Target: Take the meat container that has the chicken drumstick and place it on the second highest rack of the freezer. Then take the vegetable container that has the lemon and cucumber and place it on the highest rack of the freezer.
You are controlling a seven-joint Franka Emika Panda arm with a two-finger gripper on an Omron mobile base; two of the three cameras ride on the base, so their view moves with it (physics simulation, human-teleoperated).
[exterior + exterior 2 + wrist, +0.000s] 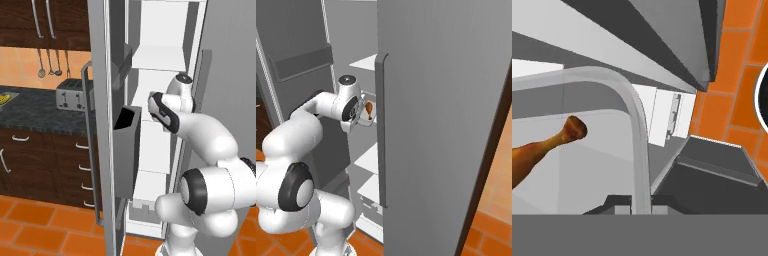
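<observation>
Gripper (633,209) was pinched shut on the rim of the clear container (632,115), so you carried it level; the drumstick (370,107) lay inside, within the open freezer, short of the shelf (367,62).

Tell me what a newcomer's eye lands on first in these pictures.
The big white arm reaching into the open freezer, its end effector shut on the rim of a clear meat container. Inside lies the orange-brown chicken drumstick. Beyond the door, a toaster sits on the dark counter.
</observation>
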